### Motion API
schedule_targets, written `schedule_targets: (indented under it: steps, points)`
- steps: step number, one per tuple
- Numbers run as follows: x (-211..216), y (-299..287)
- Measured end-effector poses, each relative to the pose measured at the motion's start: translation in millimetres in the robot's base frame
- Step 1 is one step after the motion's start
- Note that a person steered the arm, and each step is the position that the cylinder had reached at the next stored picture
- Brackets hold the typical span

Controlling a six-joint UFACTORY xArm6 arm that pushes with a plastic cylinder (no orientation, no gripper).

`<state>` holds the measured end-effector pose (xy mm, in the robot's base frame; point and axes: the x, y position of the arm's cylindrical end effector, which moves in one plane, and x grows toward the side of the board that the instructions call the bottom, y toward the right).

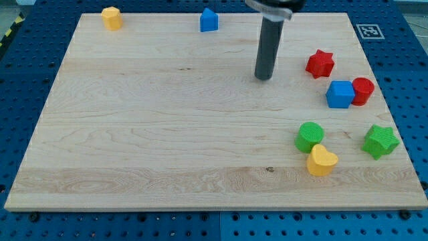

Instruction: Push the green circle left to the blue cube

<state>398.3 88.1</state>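
The green circle lies at the lower right of the wooden board, touching a yellow heart just below it. The blue cube sits up and to the right of the green circle, touching a red cylinder on its right. My tip stands on the board near the top centre-right, well above and to the left of the green circle and to the left of the blue cube. It touches no block.
A red star lies above the blue cube. A green star sits near the board's right edge. A blue house-shaped block and a yellow pentagon-like block lie along the top edge.
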Motion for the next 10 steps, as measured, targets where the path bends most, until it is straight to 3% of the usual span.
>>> schedule_targets:
  steps: [4, 6, 8, 10]
  points:
    - [84.9, 99.3]
    - [142.8, 109.4]
    - [136.8, 53.2]
    - [87.9, -6.8]
